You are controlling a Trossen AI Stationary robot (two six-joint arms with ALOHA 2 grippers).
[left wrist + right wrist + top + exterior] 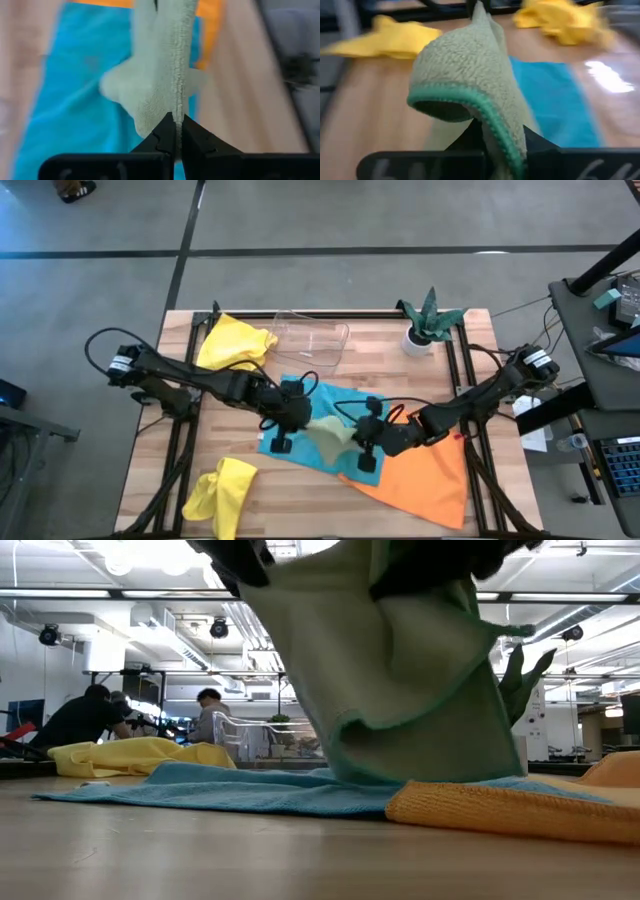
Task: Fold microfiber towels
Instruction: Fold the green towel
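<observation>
High view shows both claws meeting over the middle of the wooden table (300, 490), each pinching the soft sage green microfiber towel (330, 435). Left claw (176, 131) is pressed together on one edge; right claw (502, 145) is clamped on another edge. This green towel hangs between them above the flat turquoise blue towel (325, 398), which overlaps the orange towel (425, 480). 2 bright yellow towels (235, 342) lie crumpled farther off, near the table's left side.
</observation>
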